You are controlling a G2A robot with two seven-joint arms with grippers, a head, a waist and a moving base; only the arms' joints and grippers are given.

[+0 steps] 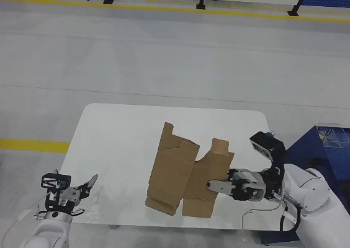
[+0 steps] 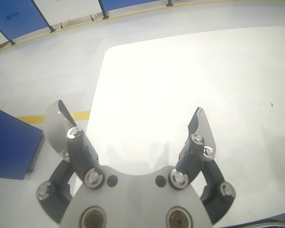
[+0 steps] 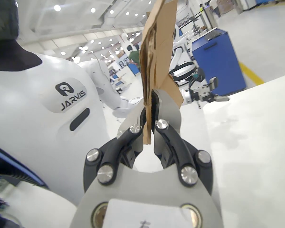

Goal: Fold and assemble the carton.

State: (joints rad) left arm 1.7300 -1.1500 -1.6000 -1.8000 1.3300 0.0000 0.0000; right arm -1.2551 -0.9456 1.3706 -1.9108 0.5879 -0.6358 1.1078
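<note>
The carton (image 1: 175,173) (image 3: 156,48) is held over the middle of the white table (image 1: 113,142) (image 2: 168,72) (image 3: 251,119), a little toward the robot's right, and that table, with its rounded corners, is the biggest thing in reach. The carton is plain brown cardboard, not yet boxed up: from above it reads as two long panels side by side, folded along the line between them, with short notched flaps at the far end and more flaps at the near end. Seen edge-on from the right wrist, its layers are pressed flat together and stand straight out from the grip. Its underside is held well clear of the table. A blue cabinet (image 1: 336,161) stands just beside the table's right edge. The right gripper (image 1: 211,184) (image 3: 150,105) is at the carton's right-hand near edge, its fingers (image 3: 168,110) closed tight on the cardboard, one on each face. The left gripper (image 1: 89,184) (image 2: 130,106) (image 3: 216,96) hangs at the table's near left edge, well apart from the carton, its fingers (image 2: 201,124) spread wide with nothing between them but bare tabletop. A small clear container (image 1: 331,133) sits on top of the blue cabinet, toward its far side.
</note>
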